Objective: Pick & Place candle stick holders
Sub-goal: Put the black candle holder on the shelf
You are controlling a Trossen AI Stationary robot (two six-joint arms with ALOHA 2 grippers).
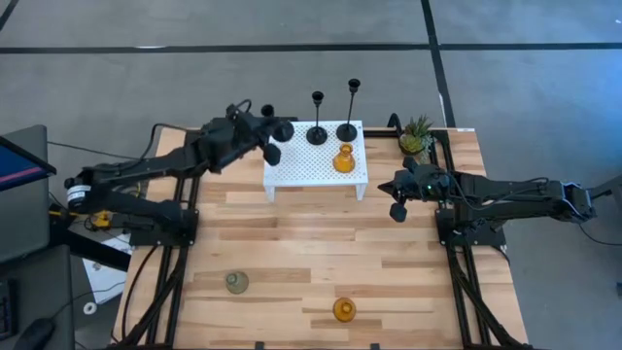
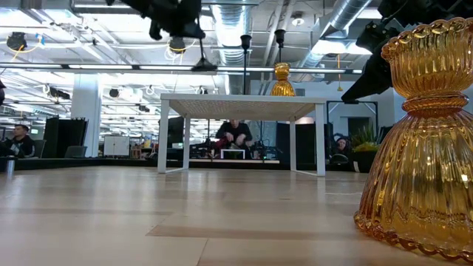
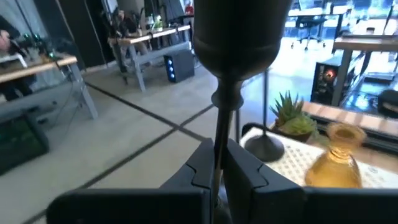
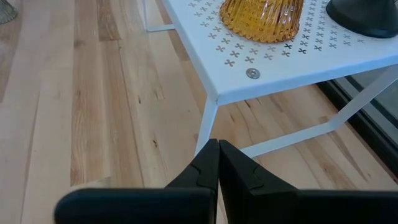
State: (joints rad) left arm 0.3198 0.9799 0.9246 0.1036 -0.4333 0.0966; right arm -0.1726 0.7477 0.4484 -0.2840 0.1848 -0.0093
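We start wide: the pale wooden slatted table has plenty of bare board across its middle, and the white perforated metal stand sits at its far edge. On that stand, two thin black candle stick holders with round bases rise at the back and a squat ribbed amber glass holder sits near the right front corner. That leaves the stand's left half open, which is where we'd expect the next piece to go.

Now the left gripper, over the stand's far left corner: its fingers are clamped on the stem of a third black candle stick holder, held upright with the long axis roughly vertical, cup on top. From the low view it hangs clear above the stand top (how high its base sits we can't quite tell). So the move turns on a straight drop, the free patch lying just below and slightly right of the hand, well apart from the amber piece.

The right gripper waits by the stand's right front leg, fingers pressed together and empty.

Smaller still, two glass holders remain at the near edge: a grey-green one on the left, nearer the left arm, and a second amber one further right, nearer the right arm.
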